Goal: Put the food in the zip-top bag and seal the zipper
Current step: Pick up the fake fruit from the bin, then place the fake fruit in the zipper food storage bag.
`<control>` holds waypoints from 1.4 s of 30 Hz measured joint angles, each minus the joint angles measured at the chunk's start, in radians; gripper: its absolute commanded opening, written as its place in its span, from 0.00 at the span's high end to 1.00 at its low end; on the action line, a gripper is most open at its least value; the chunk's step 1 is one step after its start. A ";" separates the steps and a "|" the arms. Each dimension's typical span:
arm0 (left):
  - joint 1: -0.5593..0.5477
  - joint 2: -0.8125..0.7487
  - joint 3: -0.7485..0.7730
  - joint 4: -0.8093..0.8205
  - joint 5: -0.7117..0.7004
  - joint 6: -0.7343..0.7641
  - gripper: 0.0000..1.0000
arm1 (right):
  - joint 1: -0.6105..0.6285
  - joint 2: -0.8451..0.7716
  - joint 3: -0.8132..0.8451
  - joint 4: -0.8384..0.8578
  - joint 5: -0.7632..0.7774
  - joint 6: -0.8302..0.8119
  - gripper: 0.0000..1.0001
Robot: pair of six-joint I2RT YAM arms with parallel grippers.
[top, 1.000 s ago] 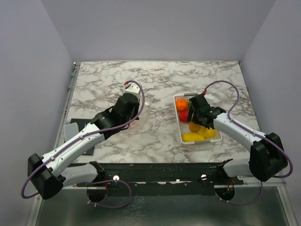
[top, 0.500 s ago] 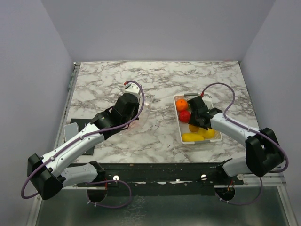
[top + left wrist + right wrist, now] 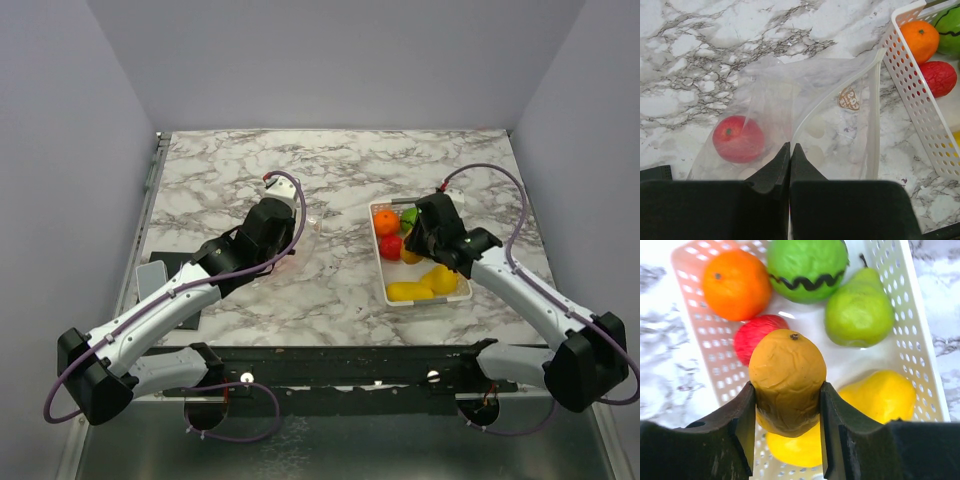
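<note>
Well, from above, my left fingers (image 3: 298, 243) sit at the near edge of the see-through dotted zip-top plastic bag (image 3: 314, 228), which lies on the marble-patterned worktop (image 3: 220, 170). My right fingers (image 3: 411, 250) are over the white perforated plastic tray (image 3: 386, 285), right of the bag and apart from it.

In my left wrist view, those fingers are pressed together, pinching a fold of the bag's film. A round red toy fruit (image 3: 738, 139) already lies inside the bag, left of the fold.

In my right wrist view, my fingers clamp a wrinkled mustard-yellow toy fruit (image 3: 787, 382) from both sides, above the tray. Around it in the tray lie an orange toy fruit (image 3: 735, 284), a green ball with a dark zigzag stripe (image 3: 807, 262), a green toy pear (image 3: 859, 310), a red piece (image 3: 752, 340) and a yellow piece (image 3: 885, 395).
</note>
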 measured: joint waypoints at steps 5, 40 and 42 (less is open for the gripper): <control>0.003 0.000 -0.001 0.000 0.000 0.000 1.00 | 0.008 -0.069 0.077 -0.006 -0.061 -0.017 0.99; 0.006 -0.005 -0.007 0.011 0.004 0.000 1.00 | 0.464 0.138 0.372 0.260 -0.212 -0.010 0.95; 0.006 -0.007 -0.007 0.012 0.005 0.000 1.00 | 0.467 0.151 0.373 0.267 -0.212 -0.001 0.95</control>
